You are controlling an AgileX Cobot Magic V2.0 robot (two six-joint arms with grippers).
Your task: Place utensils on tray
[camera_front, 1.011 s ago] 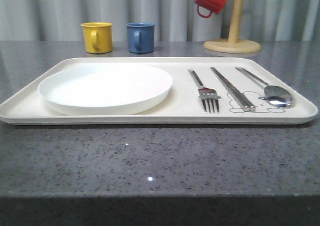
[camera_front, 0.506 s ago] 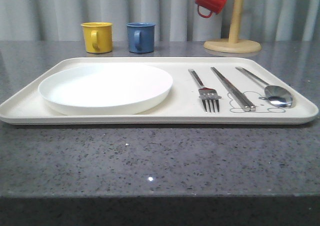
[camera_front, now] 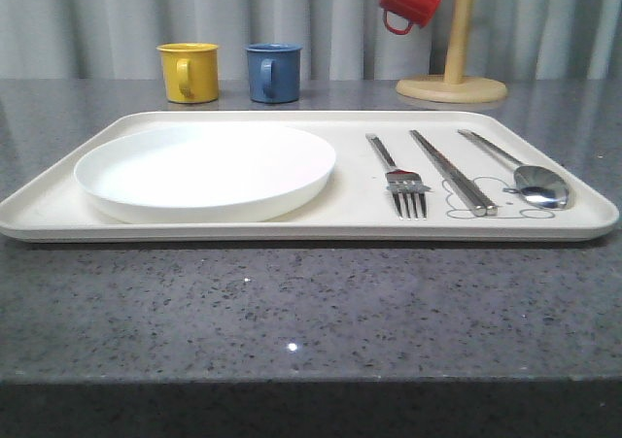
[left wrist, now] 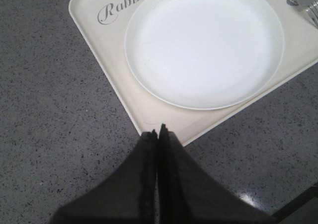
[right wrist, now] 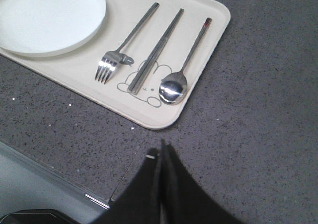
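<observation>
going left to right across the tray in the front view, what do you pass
white plate → fork → chopsticks → spoon, all lying on the tray

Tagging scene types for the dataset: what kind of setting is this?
Likely a staged kitchen or dining counter: a speckled grey stone countertop, a cream tray laid with a plate and cutlery, and mugs by a wooden mug tree, curtain behind.
</observation>
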